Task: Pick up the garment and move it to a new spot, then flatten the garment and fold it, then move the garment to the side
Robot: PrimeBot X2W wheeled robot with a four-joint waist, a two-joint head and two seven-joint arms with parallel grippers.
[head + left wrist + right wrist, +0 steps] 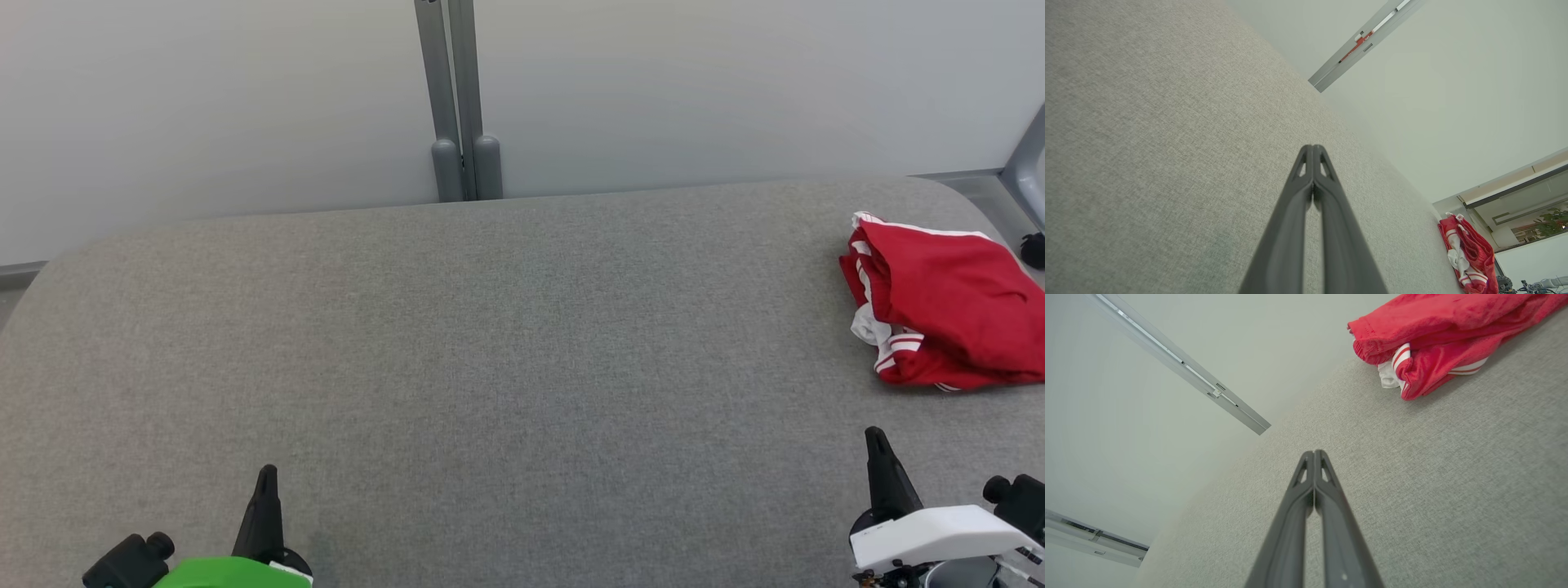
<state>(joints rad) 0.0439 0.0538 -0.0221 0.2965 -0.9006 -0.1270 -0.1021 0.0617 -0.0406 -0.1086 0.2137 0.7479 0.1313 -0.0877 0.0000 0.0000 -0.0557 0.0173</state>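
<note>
Garment (947,310), one red bundle, at our table's (490,343) three o'clock; our left claw (267,474) and right claw (875,437) clenched, empty.

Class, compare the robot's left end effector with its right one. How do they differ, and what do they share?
The left end effector has a green casing, the right end effector a white casing. The left end effector is far from the red garment; the right end effector is close to it. Both are shut and empty.
</note>
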